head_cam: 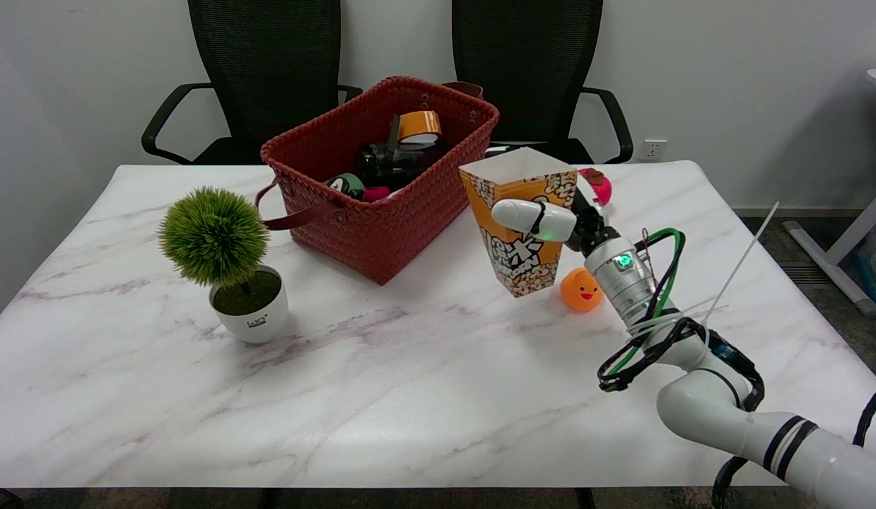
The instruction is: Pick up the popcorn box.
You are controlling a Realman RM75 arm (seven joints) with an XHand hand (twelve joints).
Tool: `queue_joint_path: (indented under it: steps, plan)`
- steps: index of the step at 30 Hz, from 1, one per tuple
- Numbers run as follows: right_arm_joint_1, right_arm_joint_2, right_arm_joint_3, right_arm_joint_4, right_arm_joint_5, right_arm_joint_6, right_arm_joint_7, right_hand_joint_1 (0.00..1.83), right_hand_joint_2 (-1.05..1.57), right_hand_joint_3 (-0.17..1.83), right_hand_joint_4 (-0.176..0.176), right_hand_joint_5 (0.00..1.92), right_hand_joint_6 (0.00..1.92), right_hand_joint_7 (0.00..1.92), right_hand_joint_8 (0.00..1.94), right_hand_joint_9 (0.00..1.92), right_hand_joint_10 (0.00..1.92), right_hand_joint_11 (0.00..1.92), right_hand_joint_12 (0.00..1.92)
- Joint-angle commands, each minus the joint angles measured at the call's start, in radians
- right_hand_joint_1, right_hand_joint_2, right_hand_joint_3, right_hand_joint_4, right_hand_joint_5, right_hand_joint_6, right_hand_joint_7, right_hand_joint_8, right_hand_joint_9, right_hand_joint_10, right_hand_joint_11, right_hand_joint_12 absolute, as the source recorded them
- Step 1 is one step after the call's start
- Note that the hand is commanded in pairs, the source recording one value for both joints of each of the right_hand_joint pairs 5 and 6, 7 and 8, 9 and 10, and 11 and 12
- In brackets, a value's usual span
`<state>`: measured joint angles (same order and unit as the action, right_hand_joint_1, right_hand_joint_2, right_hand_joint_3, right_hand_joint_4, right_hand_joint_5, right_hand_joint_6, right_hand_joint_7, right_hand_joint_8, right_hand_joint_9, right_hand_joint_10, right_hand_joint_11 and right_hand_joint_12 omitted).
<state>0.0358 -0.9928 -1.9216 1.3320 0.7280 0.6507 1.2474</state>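
Observation:
The popcorn box [520,244], orange with a white inside and an open top, hangs upright above the table to the right of the red basket. My right hand [559,219] grips it from its right side, one white finger wrapped across its front face. The fingers behind the box are hidden. The arm [692,367] reaches in from the lower right.
A red woven basket [381,219] holding tape and other items stands left of the box. An orange smiley ball [581,290] lies just below my wrist. A pink-red ball [599,185] peeks out behind my hand. A potted green plant [222,258] stands at the left.

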Motion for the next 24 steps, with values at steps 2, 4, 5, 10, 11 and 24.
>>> queue_joint_path:
  steps: [2,4,5,10,11,24]
  plan:
    - [0.035,0.005,0.008,0.009,0.005,-0.021,0.0,0.92,0.55,-0.17,0.0,0.61,0.61,1.07,1.07,0.86,0.86,1.35,1.35]
    - [0.036,0.005,0.011,0.009,0.005,-0.021,0.0,0.92,0.56,-0.17,0.0,0.74,0.74,1.11,1.11,0.95,0.95,1.41,1.41]
    - [0.036,0.005,0.011,0.009,0.005,-0.021,0.0,0.91,0.57,-0.17,0.0,0.79,0.79,1.13,1.13,0.98,0.98,1.44,1.44]
    - [0.045,0.006,0.014,0.009,0.005,-0.021,0.0,0.91,0.58,-0.17,0.0,0.89,0.89,1.17,1.17,1.05,1.05,1.49,1.49]
    - [0.047,0.006,0.014,0.009,0.005,-0.021,0.0,0.91,0.58,-0.17,0.0,0.89,0.89,1.18,1.18,1.05,1.05,1.5,1.5]
    - [0.13,0.016,0.01,-0.018,-0.002,-0.045,-0.001,0.89,0.59,-0.17,0.0,0.89,0.89,1.19,1.19,1.04,1.04,1.52,1.52]
